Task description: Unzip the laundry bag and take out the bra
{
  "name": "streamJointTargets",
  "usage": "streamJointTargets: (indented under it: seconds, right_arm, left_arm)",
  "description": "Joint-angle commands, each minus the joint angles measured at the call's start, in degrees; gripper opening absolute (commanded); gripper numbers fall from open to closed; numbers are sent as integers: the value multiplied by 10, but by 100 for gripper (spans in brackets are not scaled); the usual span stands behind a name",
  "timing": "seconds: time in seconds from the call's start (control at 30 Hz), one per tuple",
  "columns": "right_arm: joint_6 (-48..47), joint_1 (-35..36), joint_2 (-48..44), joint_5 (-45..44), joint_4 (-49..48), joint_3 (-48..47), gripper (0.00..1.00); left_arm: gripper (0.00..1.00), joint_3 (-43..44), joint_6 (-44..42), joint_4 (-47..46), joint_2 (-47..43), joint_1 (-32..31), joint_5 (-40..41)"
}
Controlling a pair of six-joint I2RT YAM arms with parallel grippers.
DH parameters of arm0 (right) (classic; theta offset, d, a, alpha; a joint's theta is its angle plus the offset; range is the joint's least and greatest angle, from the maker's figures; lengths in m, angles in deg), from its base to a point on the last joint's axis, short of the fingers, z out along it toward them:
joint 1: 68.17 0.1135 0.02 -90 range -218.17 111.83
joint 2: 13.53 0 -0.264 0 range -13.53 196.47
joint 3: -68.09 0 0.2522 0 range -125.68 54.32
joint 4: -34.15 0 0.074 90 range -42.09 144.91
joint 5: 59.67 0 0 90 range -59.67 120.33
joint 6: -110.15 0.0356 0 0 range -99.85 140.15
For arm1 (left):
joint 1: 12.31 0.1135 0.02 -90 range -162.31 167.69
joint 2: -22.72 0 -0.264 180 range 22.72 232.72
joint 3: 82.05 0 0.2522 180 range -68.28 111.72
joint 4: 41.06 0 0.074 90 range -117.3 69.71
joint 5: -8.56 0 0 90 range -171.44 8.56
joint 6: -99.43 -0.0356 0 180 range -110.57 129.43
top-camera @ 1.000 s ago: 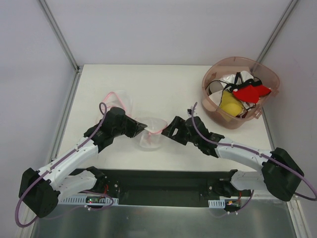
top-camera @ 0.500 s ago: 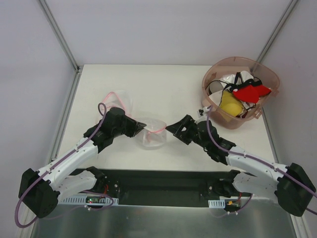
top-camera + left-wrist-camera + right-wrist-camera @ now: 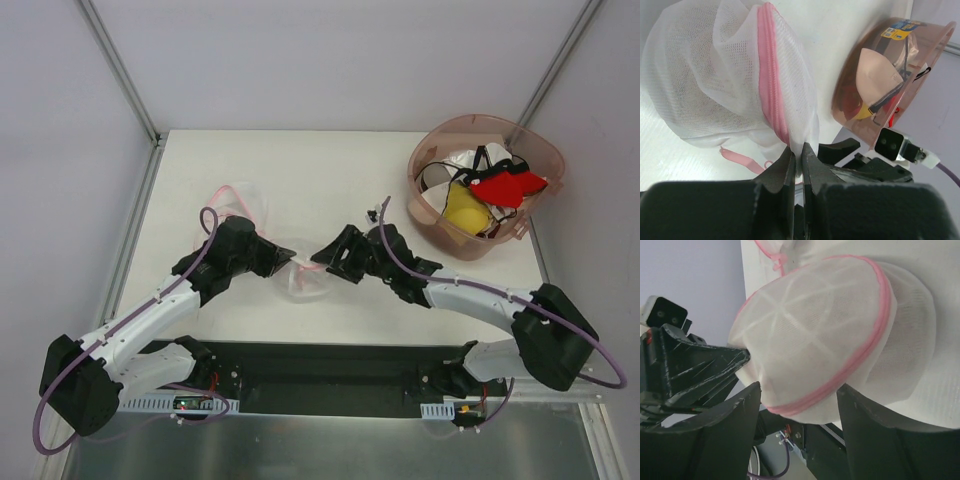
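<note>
Well apart from the basket (image 3: pixel 468 245), to its left and nearer the arm bases, the laundry bag (image 3: pixel 305 282) lies on the white worktop (image 3: pixel 300 165) in the overhead view. The left hand (image 3: pixel 293 262) meets the bag on the side away from the basket, and the right hand (image 3: pixel 318 258) meets its pink rim on the side toward the basket. A second mesh pouch (image 3: pixel 240 205) with a pink edge lies farther from the basket, beside the left arm. Red, yellow and white garments sit in the basket.

From the left wrist, the left hand (image 3: pixel 798 150) has its fingers pressed together, pinching a fold of white mesh just beside the pink zipper (image 3: pixel 771 85). The laundry bag (image 3: pixel 700 90) bulges up from that pinch, on the side away from the basket (image 3: pixel 927 47). The right hand (image 3: pixel 840 148) shows as a dark shape between the pinch and the basket.

From the right wrist, the right hand (image 3: pixel 799 392) is spread wide, its fingers (image 3: pixel 740 410) standing either side of the laundry bag (image 3: pixel 815 335) with its star ribs facing the camera. The mesh does not look squeezed. The left hand (image 3: pixel 742 356) touches the bag's edge opposite. What lies inside the mesh cannot be made out.
</note>
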Motion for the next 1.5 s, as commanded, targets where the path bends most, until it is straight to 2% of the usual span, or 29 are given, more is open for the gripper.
streamJointTargets:
  seconds: [0.0, 0.07, 0.1, 0.13, 0.17, 0.2, 0.23, 0.27, 0.33, 0.37, 0.5, 0.6, 0.63, 0.77, 0.97, 1.17, 1.47]
  right_arm:
    - [8, 0, 39, 49, -60, -41, 47]
    - [1, -1, 41, 47, -58, -45, 31]
    - [-4, -4, 40, 47, -52, -48, 15]
    - [-15, -7, 38, 48, -43, -49, 8]
    - [-23, -15, 34, 47, -13, -53, 1]
    - [-34, -21, 28, 51, 5, -58, 1]
    - [-64, -27, 28, 60, 25, -76, 1]
    - [-80, -42, 28, 69, 71, -86, 1]
    - [-130, -59, 38, 111, 117, -120, 1]
    - [-143, -77, 40, 123, 147, -125, 1]
    - [-196, -119, 60, 222, 214, -163, 1]
    - [-212, -145, 82, 284, 233, -180, 1]
    - [-212, -148, 93, 296, 236, -184, 1]
    - [-218, -158, 113, 333, 238, -196, 1]
    - [-219, -158, 120, 355, 236, -201, 1]
    - [-222, -160, 123, 371, 235, -202, 1]
    - [-212, -160, 129, 394, 211, -197, 1]
  left_arm:
    - [0, 3, 0, 1, -13, -5, -6]
    - [0, 0, -6, 0, -18, -5, -4]
    - [0, 1, -16, 1, -18, -5, -5]
    - [0, 3, -28, 1, -20, -5, -6]
    - [4, 5, -67, 1, -21, -5, -7]
    - [10, 12, -93, 1, -23, -5, -8]
    - [25, 16, -122, 1, -21, -5, -9]
    - [35, 18, -182, 9, -20, -5, -9]
    - [50, 28, -255, 16, -24, -4, -11]
    - [60, 34, -338, 34, -23, -5, -8]
    - [75, 40, -516, 41, -37, -5, -15]
    - [85, 51, -630, 34, -41, -8, -60]
    - [86, 52, -657, 27, -42, -11, -81]
    - [86, 34, -816, -23, -59, -54, -84]
    - [83, 2, -949, -93, -74, -86, -127]
    - [82, -39, -1028, -146, -62, -119, -124]
    - [75, -42, -1065, -170, -23, -135, -95]
